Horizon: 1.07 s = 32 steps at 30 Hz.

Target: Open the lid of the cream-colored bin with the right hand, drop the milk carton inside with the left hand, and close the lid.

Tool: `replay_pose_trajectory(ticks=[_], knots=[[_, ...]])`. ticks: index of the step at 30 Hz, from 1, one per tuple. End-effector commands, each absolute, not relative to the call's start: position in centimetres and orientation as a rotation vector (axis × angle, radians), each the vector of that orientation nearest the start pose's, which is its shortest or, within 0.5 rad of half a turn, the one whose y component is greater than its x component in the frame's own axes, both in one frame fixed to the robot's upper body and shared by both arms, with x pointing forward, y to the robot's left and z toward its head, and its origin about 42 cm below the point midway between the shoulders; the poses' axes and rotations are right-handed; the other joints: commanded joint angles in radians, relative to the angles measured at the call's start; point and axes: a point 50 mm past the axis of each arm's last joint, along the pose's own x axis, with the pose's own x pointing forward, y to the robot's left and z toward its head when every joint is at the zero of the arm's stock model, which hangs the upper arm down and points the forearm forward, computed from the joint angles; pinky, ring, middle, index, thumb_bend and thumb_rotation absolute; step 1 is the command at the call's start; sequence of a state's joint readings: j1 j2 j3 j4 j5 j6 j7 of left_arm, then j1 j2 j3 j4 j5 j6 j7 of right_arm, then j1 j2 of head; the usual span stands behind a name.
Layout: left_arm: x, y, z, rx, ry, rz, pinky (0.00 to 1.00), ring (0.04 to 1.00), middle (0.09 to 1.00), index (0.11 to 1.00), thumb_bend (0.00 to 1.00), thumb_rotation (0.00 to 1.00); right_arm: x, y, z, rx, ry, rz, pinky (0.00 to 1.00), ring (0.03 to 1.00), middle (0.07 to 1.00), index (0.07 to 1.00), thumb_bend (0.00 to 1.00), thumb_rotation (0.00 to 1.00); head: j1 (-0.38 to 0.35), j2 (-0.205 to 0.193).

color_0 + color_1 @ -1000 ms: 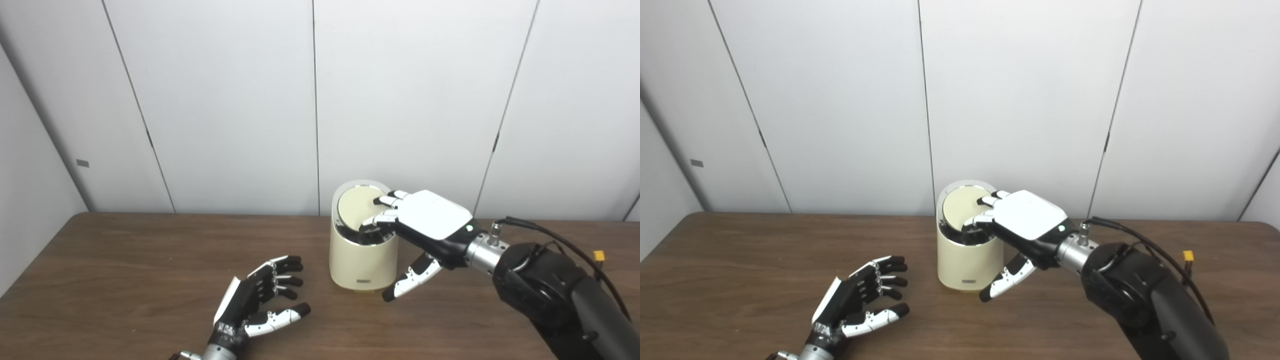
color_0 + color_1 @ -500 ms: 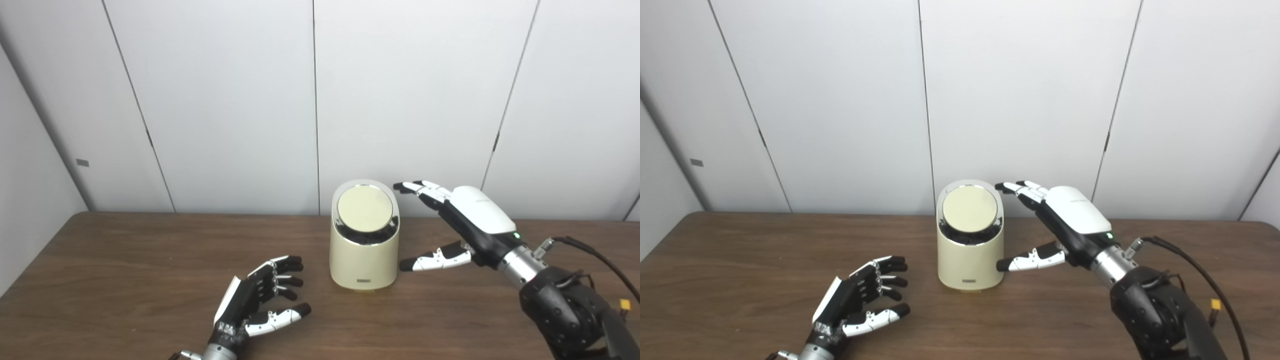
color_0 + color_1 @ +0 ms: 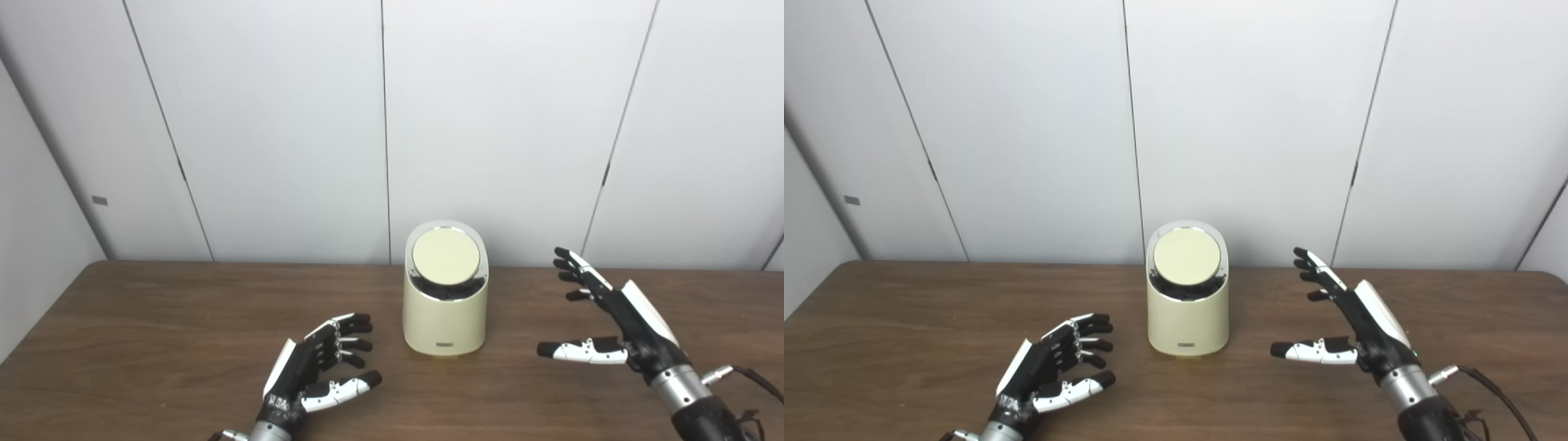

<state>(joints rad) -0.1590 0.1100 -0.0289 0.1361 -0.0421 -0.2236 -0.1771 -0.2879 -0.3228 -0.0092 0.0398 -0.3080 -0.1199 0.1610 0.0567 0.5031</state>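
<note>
The cream bin (image 3: 445, 306) stands upright on the tabletop (image 3: 153, 318) with its round lid (image 3: 445, 255) closed, between the two hands. The left robot hand (image 3: 318, 370) is open with its fingers apart, holding nothing, to the bin's left. The right robot hand (image 3: 612, 324) is open too, well apart from the bin, with free room between. The small label at the bin's base is too small to read.
</note>
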Motion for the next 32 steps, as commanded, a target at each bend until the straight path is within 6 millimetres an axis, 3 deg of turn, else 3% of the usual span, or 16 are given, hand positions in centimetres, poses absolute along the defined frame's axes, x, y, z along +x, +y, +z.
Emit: replay_pose_trajectory(ticks=[1,6,12,20,22,27,32], knots=[[33.6,21.6,12.7,0.082,-0.286,-0.247,0.59,0.688,0.772,0.806,0.73,0.14,37.1,-28.4,21.0,-0.610,-0.398,0.154,0.75,0.861,0.894,0.921,0.78,0.38,-0.001,0.002],[33.9,21.9,12.9,0.075,-0.298,-0.248,0.59,0.697,0.796,0.809,0.71,0.11,36.6,-27.9,20.0,-0.567,-0.385,0.169,0.74,0.843,0.888,0.911,0.77,0.36,-0.008,0.001],[33.6,21.7,13.1,0.059,-0.297,-0.261,0.60,0.712,0.814,0.839,0.73,0.14,36.1,-27.2,18.9,-0.560,-0.380,0.088,0.79,0.884,0.915,0.909,0.75,0.33,-0.024,0.005],[33.8,22.5,13.7,0.051,-0.323,-0.242,0.61,0.724,0.819,0.888,0.69,0.09,35.6,-26.8,17.1,-0.366,-0.440,0.094,0.83,0.891,0.897,0.905,0.75,0.29,-0.043,0.011],[33.7,22.8,13.7,0.068,-0.324,-0.233,0.61,0.714,0.810,0.888,0.70,0.11,35.3,-26.4,16.4,-0.339,-0.469,0.093,0.78,0.856,0.865,0.880,0.74,0.30,-0.048,0.016],[33.3,23.2,13.8,0.088,-0.330,-0.235,0.65,0.724,0.814,0.887,0.72,0.14,34.7,-25.3,15.7,-0.295,-0.458,0.080,0.75,0.843,0.864,0.874,0.81,0.36,-0.053,0.019],[33.2,23.9,13.5,0.071,-0.325,-0.229,0.65,0.728,0.821,0.902,0.73,0.15,34.2,-25.0,15.5,-0.271,-0.433,0.074,0.77,0.853,0.873,0.888,0.84,0.34,-0.061,0.027]])
